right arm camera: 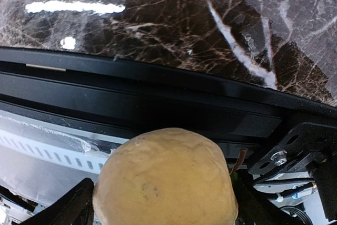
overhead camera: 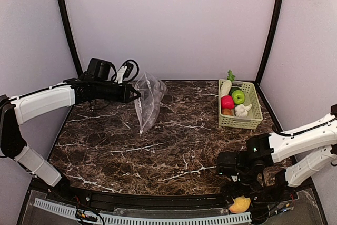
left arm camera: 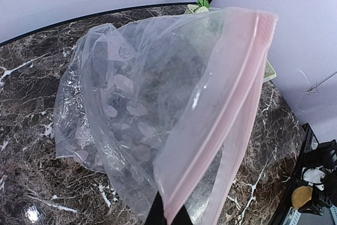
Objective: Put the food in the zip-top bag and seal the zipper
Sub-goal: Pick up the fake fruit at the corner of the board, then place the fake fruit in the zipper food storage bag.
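Spanning enclosure floor: table [overhead camera: 174, 146], dark brown marble pattern, white veins, glossy glare spots, black rim. Walls [overhead camera: 168, 25] plain pale lilac; black poles [overhead camera: 66, 19] at rear corners.
Rear left of centre: left gripper [overhead camera: 136, 94] clamped tight on pink zipper [left arm camera: 210, 130] of zip-top bag [overhead camera: 147, 101]; bag lifted, hanging crumpled.
Rear right: green lattice basket [overhead camera: 253, 122] on table, holding red apple [overhead camera: 227, 102], green apple [overhead camera: 238, 97], garlic [overhead camera: 242, 110], radish [overhead camera: 226, 87].
Near right, past table rim: right gripper [right arm camera: 163, 212], fingers wide either side of round tan food piece [right arm camera: 166, 180]; gripping or merely flanking, cannot tell.
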`<control>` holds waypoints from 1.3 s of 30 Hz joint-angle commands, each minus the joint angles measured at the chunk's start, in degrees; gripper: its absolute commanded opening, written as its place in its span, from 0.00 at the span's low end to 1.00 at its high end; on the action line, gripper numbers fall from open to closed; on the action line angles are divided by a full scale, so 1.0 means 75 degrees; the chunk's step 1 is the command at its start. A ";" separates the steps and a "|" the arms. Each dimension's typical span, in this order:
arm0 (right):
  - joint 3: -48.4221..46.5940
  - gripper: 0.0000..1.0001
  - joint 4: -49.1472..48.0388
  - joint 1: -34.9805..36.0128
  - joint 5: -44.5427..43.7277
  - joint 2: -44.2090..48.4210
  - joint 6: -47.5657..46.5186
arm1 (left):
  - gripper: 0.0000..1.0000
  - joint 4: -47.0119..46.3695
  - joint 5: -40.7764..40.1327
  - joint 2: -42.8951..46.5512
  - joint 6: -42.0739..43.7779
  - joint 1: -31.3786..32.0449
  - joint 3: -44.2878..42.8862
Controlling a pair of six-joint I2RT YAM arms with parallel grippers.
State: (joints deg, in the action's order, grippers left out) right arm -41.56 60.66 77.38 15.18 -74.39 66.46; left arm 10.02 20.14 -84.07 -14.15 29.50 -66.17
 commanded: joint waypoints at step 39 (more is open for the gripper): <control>-0.6236 0.68 -0.7470 -0.2749 0.0971 -0.3075 -0.5529 | 0.01 -0.1127 0.3270 0.0096 -0.1621 -0.0007 -0.0077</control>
State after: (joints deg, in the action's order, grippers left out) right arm -88.64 10.22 58.78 18.98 -96.92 24.10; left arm 4.62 40.93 -85.08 -23.83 29.50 -66.59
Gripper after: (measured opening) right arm 0.768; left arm 0.010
